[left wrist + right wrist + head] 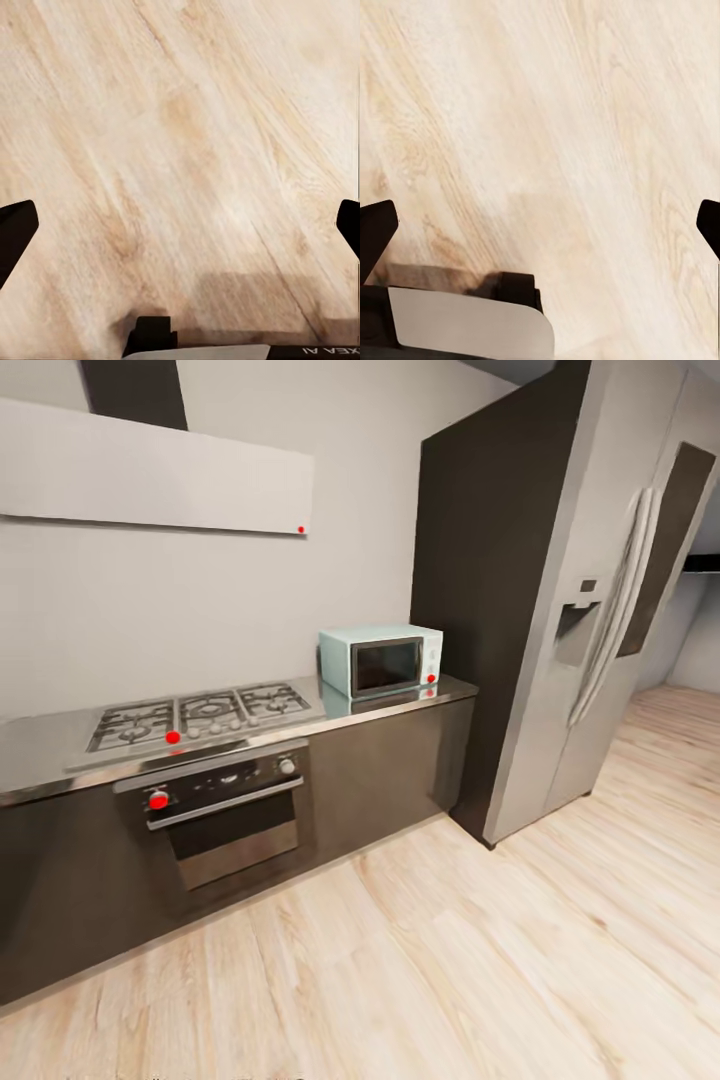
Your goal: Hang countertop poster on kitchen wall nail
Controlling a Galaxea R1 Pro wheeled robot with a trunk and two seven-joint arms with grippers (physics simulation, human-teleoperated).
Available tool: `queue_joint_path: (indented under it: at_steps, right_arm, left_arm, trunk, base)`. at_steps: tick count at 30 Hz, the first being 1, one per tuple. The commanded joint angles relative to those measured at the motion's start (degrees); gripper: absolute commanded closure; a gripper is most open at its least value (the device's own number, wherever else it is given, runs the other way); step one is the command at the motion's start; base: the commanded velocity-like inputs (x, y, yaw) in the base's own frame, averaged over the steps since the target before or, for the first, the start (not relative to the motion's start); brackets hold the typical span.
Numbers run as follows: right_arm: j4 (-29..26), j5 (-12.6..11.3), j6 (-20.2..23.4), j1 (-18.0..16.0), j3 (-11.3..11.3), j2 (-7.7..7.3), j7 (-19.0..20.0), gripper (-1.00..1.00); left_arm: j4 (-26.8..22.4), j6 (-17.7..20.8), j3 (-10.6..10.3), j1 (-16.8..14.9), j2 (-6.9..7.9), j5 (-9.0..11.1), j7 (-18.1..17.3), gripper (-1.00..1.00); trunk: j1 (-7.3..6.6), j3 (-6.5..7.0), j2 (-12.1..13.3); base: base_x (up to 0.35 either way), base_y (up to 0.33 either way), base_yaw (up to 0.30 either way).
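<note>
Two wide surfaces took up most of the head view: the pale wooden floor (430, 960) in light planks, and the grey wall (200, 600) above the counter. Against that wall, at the right end of the run, stood a tall steel fridge (590, 640) with double doors, long handles and a dispenser in one door, its dark side panel turned toward the counter. The kitchen countertop (40, 755), grey with a shiny steel front edge, ran along the wall from the picture's left edge to the fridge, with dark cabinets (380, 780) below it. A long pale range hood (150, 470) hung on the wall above, a small red dot at its lower right corner. Built into the cabinets was a black oven (225, 810) with a bar handle and knobs, a red mark on its left knob. Above it a gas hob (200, 715) with three grate sections was set into the worktop, a red dot at its front edge. A small mint-coloured microwave (380, 658) sat on the counter just beside the fridge, with a red dot low on its right side. The stretch of worktop in sight carried no poster.

Each wrist view looked down at the floor planks. The left gripper (180, 221) had its dark fingertips (15, 232) at opposite edges of its picture, jaws spread wide with nothing between them. The right gripper (540, 225) was likewise released, its fingertips (375, 229) far apart over bare planks.
</note>
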Motion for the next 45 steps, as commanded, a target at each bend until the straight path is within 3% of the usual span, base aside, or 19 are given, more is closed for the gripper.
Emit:
queue_joint_path:
  at_steps: [1,13,23,32,45]
  right_arm:
    - [0.04,0.47,-0.12,-0.03,0.07,-0.03,-0.01,-1.00]
    - [0.06,0.47,-0.29,-0.03,0.07,-0.04,-0.06,-1.00]
    - [0.09,0.54,-0.37,-0.03,0.07,0.06,-0.26,-1.00]
    - [0.21,0.56,-0.30,-0.03,0.07,0.94,-5.39,-1.00]
    - [0.15,0.48,-0.11,-0.03,0.07,1.02,-5.68,-1.00]
  left_arm:
    - [-0.07,-0.10,0.07,0.02,-0.04,-0.02,0.02,-1.00]
    - [-0.07,-0.17,0.04,0.04,-0.08,-0.02,0.02,-1.00]
    - [-0.07,-0.15,0.20,0.03,0.00,0.05,0.02,-1.00]
    - [-0.07,-0.13,0.35,0.02,0.07,0.06,0.02,-1.00]
    - [-0.07,-0.17,0.36,0.02,0.08,0.06,0.02,-1.00]
  trunk:
    - [0.00,-0.06,-0.03]
    - [0.00,-0.08,-0.03]
    - [0.00,-0.08,-0.03]
    - [0.00,-0.08,-0.03]
    - [0.00,-0.08,-0.03]
  base:
    - [0.000,-0.196,0.103]
    - [0.000,-0.273,0.195]
    - [0.000,-0.056,0.288]
    - [0.000,-0.002,0.289]
    - [-0.137,-0.131,0.186]
